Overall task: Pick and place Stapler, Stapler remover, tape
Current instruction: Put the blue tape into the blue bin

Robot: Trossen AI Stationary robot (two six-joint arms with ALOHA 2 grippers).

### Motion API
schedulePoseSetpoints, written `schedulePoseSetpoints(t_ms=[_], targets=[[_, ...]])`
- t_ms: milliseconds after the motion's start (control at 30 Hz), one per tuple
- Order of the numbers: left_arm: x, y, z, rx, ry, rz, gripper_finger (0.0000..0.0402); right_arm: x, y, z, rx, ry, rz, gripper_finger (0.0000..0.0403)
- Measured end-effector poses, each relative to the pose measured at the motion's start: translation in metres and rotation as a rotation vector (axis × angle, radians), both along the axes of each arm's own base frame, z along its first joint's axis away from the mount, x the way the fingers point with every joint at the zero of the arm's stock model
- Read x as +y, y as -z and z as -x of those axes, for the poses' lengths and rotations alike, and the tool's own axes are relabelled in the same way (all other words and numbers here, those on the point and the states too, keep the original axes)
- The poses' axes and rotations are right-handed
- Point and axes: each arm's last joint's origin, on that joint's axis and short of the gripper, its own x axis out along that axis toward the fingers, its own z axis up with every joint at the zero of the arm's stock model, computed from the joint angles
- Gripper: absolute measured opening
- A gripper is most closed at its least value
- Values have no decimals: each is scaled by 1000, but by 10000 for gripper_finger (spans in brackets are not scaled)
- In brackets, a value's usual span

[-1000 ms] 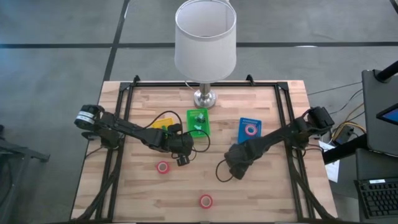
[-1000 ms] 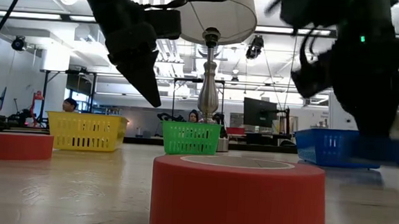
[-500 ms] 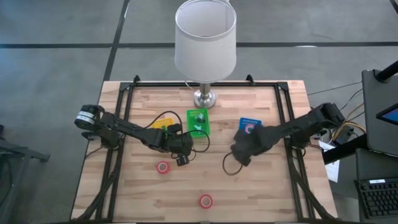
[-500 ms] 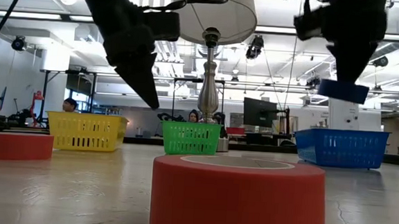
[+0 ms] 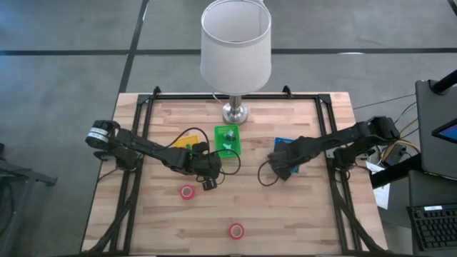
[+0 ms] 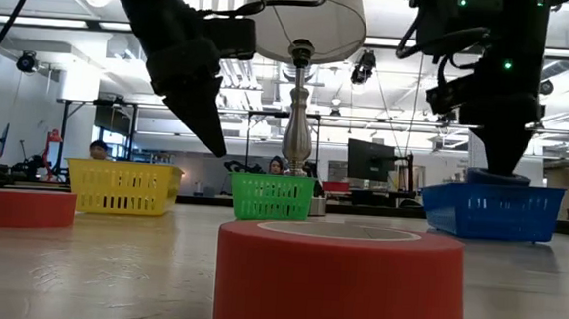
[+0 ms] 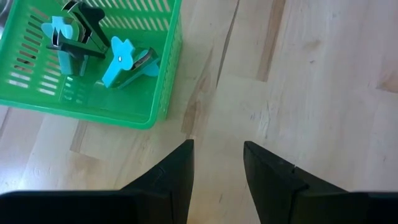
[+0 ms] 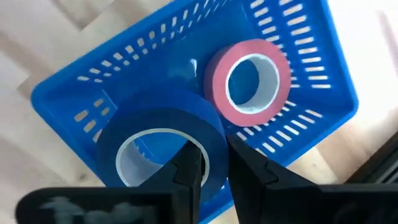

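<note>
Key relation: your right gripper (image 8: 208, 165) hangs directly over the blue basket (image 8: 311, 56), with the blue tape roll (image 8: 163, 140) below it, inside the basket walls; the release needs only a parting of the fingers.
Right gripper state: fingers pinched on the near wall of the blue tape roll, 1 finger inside the core, 1 outside.
Roll axis: the blue roll lies nearly flat, its hole facing up toward your wrist.
Neighbour in basket: 1 pink tape roll (image 8: 247, 82) already lies there, just beside the blue one; I cannot tell whether they touch.
Look of the blue roll: dark blue ring, pale inner core, coin-like.
Left gripper (image 7: 217, 165): fingers parted and empty, hovering over bare wood just beside the green basket (image 7: 155, 93).
Remaining tape: 2 red rolls on the table (image 5: 187, 191) and (image 5: 236, 230); your left arm is nearer the first.
Next judgement: let go, then lift clear.
</note>
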Motion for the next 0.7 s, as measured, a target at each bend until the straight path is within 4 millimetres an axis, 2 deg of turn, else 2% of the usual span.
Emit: schedulePoseSetpoints(t_ms=[200, 700], targets=[[0, 0, 0, 0, 0, 0, 142, -1, 0, 0, 7, -31, 0, 69], [0, 0, 0, 0, 0, 0, 142, -1, 0, -1, 1, -47, 0, 141]])
